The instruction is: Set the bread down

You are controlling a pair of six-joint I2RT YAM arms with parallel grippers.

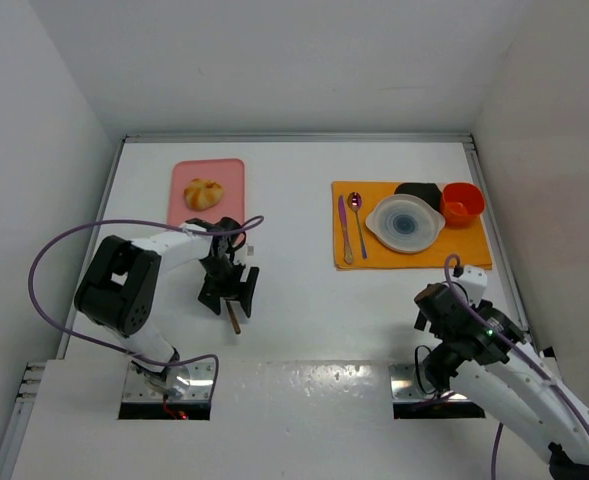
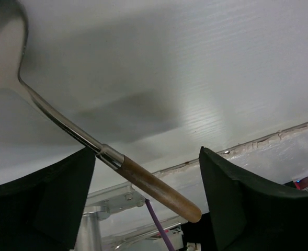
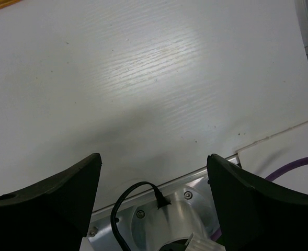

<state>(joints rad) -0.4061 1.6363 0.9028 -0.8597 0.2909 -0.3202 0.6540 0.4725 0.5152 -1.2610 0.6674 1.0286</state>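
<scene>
The bread (image 1: 202, 193), a small golden bun, sits on a pink board (image 1: 229, 170) at the far left. My left gripper (image 1: 227, 298) hovers in front of the board, open. In the left wrist view a spatula with a metal shaft and a wooden handle (image 2: 154, 188) lies slanted on the table between the spread fingers (image 2: 49, 193), and neither finger presses on it. Its handle end (image 1: 235, 323) pokes out below the gripper in the top view. My right gripper (image 1: 436, 305) is open over bare table (image 3: 143, 78) near its base, holding nothing.
An orange mat (image 1: 474, 245) at the far right carries a white plate (image 1: 405, 222), a knife (image 1: 343, 228), a spoon (image 1: 357, 222), a black bowl (image 1: 420, 190) and a red cup (image 1: 462, 202). White walls enclose the table on three sides.
</scene>
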